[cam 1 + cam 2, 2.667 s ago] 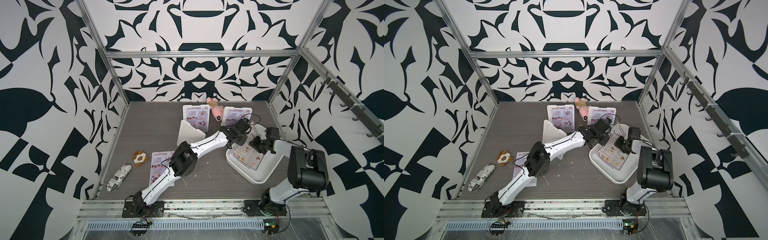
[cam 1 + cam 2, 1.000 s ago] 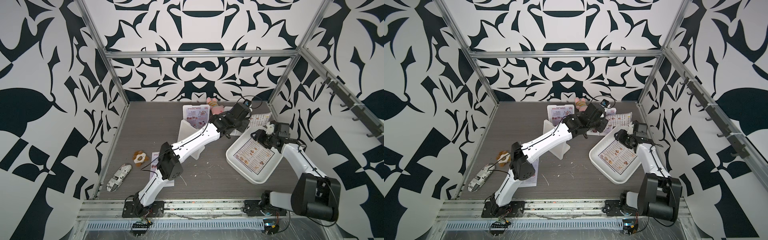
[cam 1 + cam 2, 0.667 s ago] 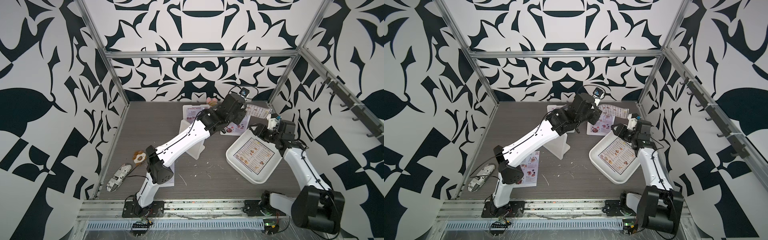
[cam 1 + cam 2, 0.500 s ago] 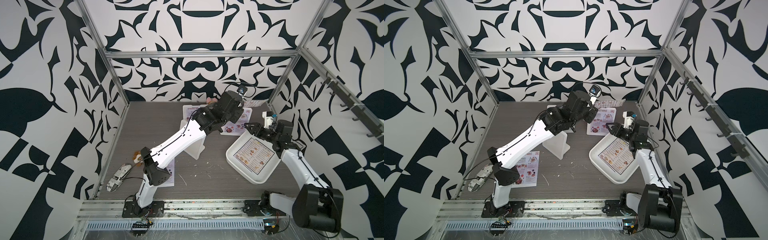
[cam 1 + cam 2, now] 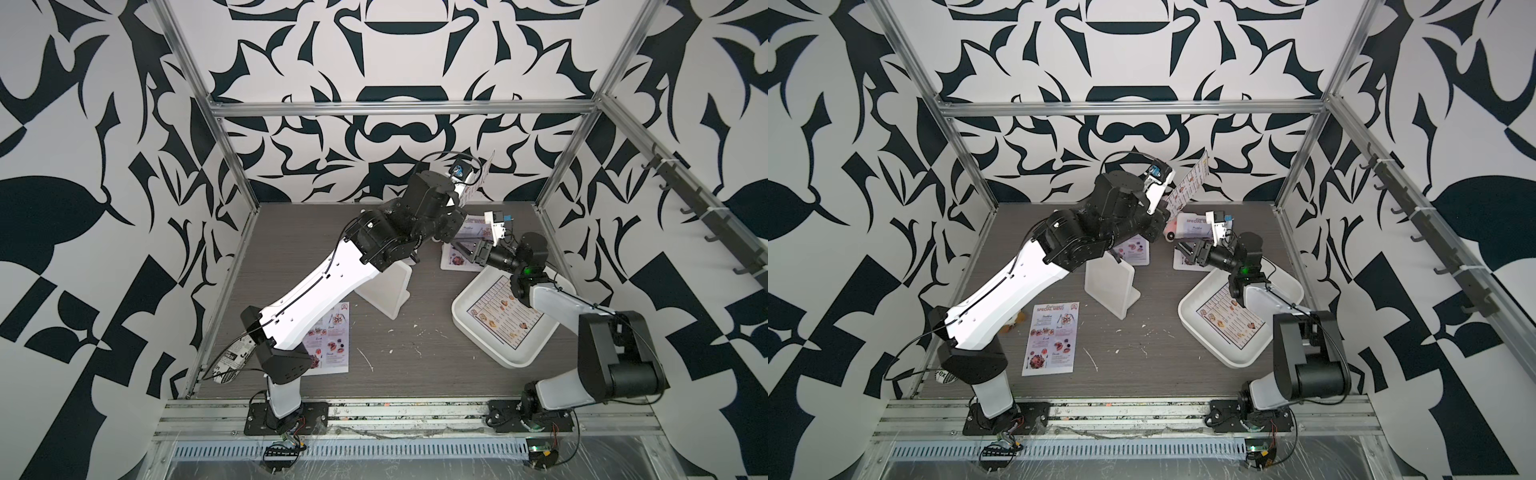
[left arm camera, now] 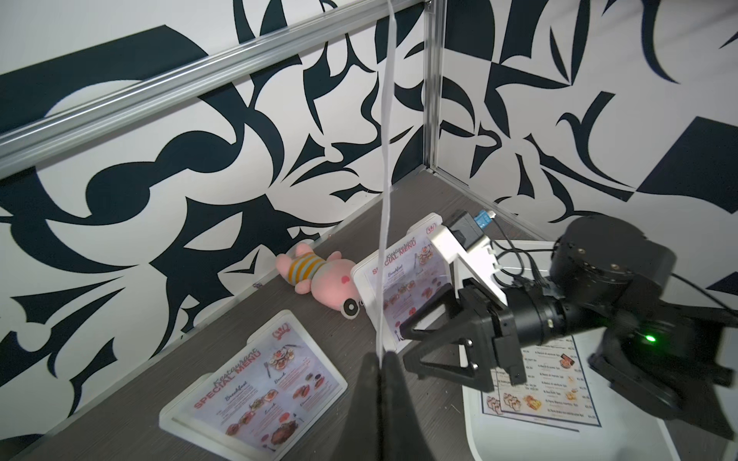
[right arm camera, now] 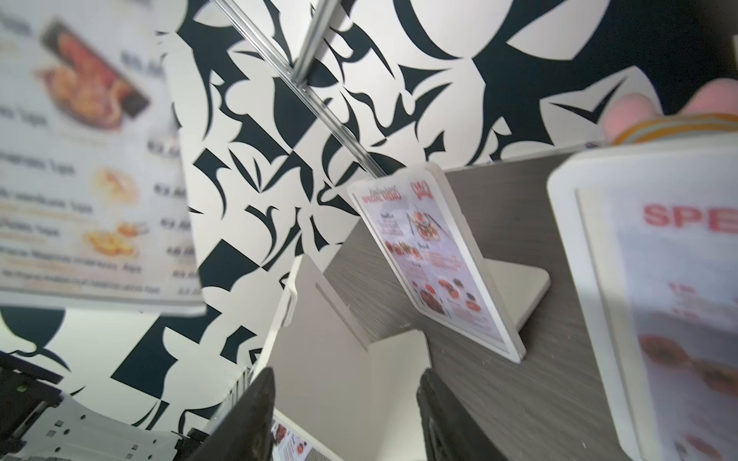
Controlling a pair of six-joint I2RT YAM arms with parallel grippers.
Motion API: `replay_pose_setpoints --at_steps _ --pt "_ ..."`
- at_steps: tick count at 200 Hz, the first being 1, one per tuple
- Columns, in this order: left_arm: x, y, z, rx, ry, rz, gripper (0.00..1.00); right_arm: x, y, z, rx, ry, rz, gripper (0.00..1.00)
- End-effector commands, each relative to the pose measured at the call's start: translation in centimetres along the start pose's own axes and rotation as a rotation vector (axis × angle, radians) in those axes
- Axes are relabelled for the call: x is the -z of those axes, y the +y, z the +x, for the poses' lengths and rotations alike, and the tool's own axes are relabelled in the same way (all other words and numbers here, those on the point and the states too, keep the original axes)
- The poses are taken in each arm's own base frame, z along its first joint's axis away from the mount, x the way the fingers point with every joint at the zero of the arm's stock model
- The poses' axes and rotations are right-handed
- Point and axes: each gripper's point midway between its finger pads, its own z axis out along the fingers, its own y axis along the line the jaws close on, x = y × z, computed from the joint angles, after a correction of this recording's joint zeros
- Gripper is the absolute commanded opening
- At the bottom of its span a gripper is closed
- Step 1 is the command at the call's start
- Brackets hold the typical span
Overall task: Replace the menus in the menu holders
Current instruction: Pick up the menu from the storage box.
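Near the surface's front-left corner a pink SPECIAL MENU sheet (image 5: 1052,338) lies flat outside any frame. At mid-surface an empty menu holder (image 5: 1111,286) stands, likely the reason the left jaws, pinched tight on one edge of a DIM SUM INN sheet (image 5: 1188,183), hold it high over the back edge, clear of everything. By the back-right corner the right jaws gape about halfway with nothing between them, just before a pink-filled holder (image 6: 411,275), probably to pull its menu; spare sheets (image 5: 1231,320) lie in the tray (image 5: 1204,344) at the right edge.

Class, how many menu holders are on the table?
3: empty holder mid-table; second holder behind it; third holder by the plush toy. None appears hidden.
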Motion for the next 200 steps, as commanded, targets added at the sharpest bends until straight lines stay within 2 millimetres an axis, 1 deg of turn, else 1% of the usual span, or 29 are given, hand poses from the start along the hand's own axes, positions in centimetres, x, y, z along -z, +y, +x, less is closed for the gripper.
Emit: replay_pose_setpoints --at_steps 1,21,48,62,75,97,121,154,190,200 --pt "0.9 -0.4 0.0 0.011 -0.004 0.038 0.00 -0.2 5.6 -3.9 0.165 -0.066 -0.209 0.57" --pt "1.0 -0.3 0.4 0.007 0.001 0.035 0.00 -0.5 6.8 -4.4 0.176 -0.061 -0.278 0.57" --pt "1.2 -0.3 0.5 0.013 -0.003 0.042 0.00 -0.9 8.3 -3.5 0.211 -0.022 -0.320 0.57" --pt "1.3 -0.3 0.4 0.014 -0.007 0.039 0.00 -0.8 8.7 -3.2 0.216 -0.004 -0.330 0.57" --pt "1.5 -0.2 0.3 0.014 -0.012 0.036 0.00 -0.8 8.3 -2.8 0.203 0.014 -0.313 0.57" --pt "2.0 0.0 -0.1 0.014 -0.023 0.034 0.00 -1.0 6.8 -1.7 0.186 0.049 -0.249 0.56" --pt "2.5 0.2 -0.3 0.013 -0.033 0.031 0.00 -0.7 6.0 -0.6 0.191 0.085 -0.190 0.55" --pt "2.9 0.1 -0.5 0.016 -0.043 0.043 0.00 0.6 6.6 -0.3 0.231 0.087 -0.172 0.56" --pt "3.0 -0.1 -0.5 0.023 -0.044 0.054 0.00 1.2 5.8 -0.5 0.216 0.086 -0.152 0.56" --pt "3.0 -0.1 -0.6 0.023 -0.047 0.055 0.00 1.4 6.0 -0.7 0.222 0.083 -0.161 0.56"
